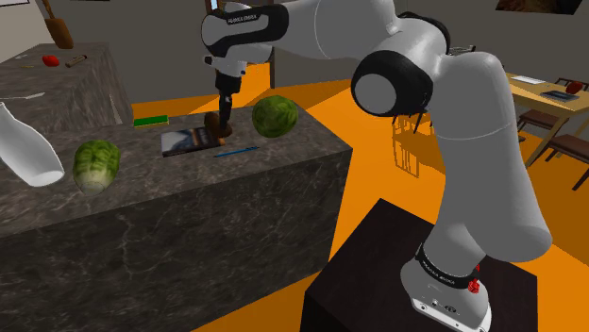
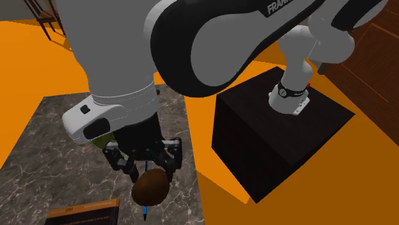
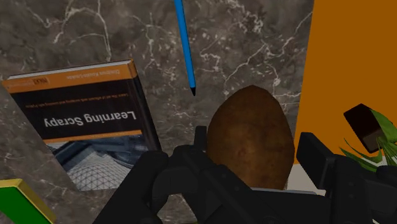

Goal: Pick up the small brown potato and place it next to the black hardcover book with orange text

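My gripper [image 2: 151, 170] grips the potato [image 3: 251, 137], long axis roughly parallel to the counter [image 1: 236, 189], with the book [image 3: 83, 121] lying close by on the shoulder view's left.

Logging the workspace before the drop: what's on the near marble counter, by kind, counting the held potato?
Green leafy heads: 2
Book, black with orange bands: 1
Green flat item: 1
Blue pen: 1
White bottle: 1
Brown potato, clasped in the gripper: 1
Total: 7
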Available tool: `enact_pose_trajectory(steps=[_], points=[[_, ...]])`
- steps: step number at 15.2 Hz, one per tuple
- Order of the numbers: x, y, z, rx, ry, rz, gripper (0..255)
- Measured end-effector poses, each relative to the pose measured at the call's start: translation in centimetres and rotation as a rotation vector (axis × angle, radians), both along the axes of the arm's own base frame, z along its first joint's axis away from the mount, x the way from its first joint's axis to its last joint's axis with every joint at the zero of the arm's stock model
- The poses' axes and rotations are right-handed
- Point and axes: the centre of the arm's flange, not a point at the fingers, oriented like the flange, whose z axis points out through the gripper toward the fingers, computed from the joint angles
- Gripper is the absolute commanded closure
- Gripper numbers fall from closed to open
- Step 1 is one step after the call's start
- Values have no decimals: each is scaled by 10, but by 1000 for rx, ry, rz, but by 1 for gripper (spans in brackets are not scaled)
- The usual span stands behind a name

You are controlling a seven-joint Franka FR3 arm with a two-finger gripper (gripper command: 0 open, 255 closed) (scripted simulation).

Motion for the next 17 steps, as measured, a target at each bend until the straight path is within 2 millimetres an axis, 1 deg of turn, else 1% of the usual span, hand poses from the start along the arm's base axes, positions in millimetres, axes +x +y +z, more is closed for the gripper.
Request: enact_pose_trajectory(steps=[1,2,4,6,17], points=[[5,13,3,0,0,0,255],[9,21,2,1,0,0,255],[11,27,-7,1,0,0,255],[14,28,-17,1,1,0,255],[12,28,-74,1,1,0,255]])
